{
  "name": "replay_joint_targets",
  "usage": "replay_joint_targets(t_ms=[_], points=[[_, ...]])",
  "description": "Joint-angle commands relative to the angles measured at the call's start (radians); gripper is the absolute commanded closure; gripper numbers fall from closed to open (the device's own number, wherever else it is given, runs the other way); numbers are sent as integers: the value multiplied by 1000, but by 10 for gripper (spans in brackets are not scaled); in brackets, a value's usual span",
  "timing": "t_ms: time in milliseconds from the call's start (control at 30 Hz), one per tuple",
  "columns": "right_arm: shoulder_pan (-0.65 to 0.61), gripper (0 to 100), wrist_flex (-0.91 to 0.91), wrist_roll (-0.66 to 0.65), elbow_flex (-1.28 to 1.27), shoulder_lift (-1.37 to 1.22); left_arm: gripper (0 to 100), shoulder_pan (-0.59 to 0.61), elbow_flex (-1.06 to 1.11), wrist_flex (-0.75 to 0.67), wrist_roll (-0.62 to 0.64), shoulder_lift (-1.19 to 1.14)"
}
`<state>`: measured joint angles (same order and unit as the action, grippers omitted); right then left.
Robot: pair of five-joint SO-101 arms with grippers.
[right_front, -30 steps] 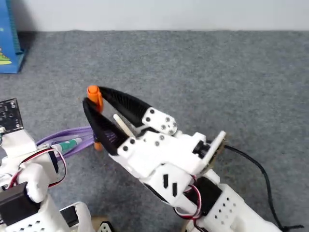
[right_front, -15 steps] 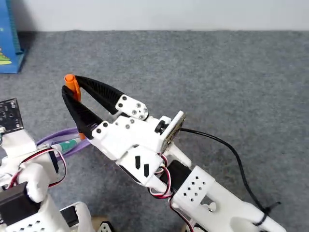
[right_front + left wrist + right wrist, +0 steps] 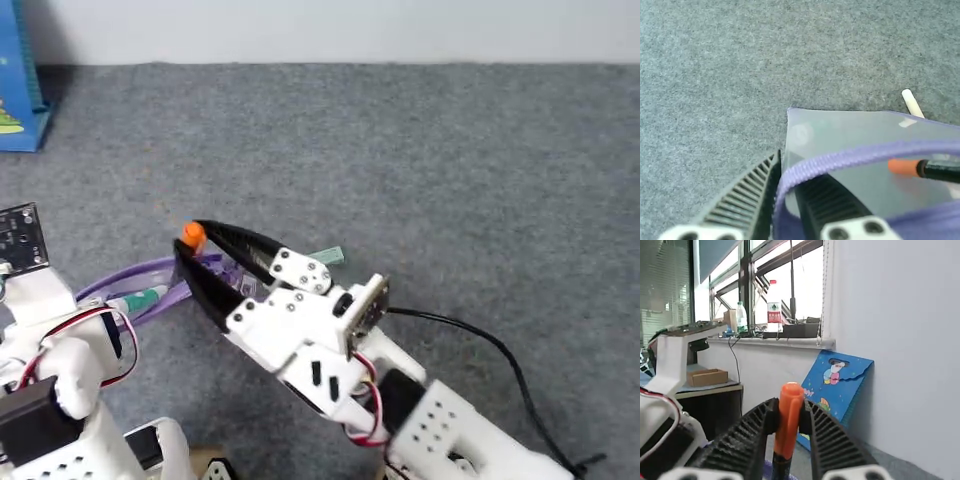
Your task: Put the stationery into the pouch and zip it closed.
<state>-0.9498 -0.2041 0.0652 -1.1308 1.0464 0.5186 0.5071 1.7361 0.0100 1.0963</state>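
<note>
Right claw [image 3: 190, 246] closing narrowly on orange marker [image 3: 193, 235], hanging over pouch [image 3: 150, 276]. Left claw [image 3: 787, 172] pinching pouch's purple zip edge. Pouch held up off grey bench [image 3: 450, 150], marker showing through clear wall.

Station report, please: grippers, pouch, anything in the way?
Left gripper shut on pouch rim. Right gripper shut on orange pen, tip at pouch mouth. Nothing seen in the way.

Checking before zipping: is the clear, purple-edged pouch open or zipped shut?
Open. The left gripper holds the pouch's purple zip edge lifted off its clear wall; the orange marker sits at the gap.
</note>
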Motion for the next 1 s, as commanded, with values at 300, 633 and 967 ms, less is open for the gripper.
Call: replay_joint_targets(t_ms=[300,633,967], points=[[19,699,684,-17,97,303,987,6,4,17,-5,-8],[209,800,1191,-15,278,308,987,6,4,17,-5,-8],[308,837,1109,-21,123,-76,987,6,4,17,-5,-8]])
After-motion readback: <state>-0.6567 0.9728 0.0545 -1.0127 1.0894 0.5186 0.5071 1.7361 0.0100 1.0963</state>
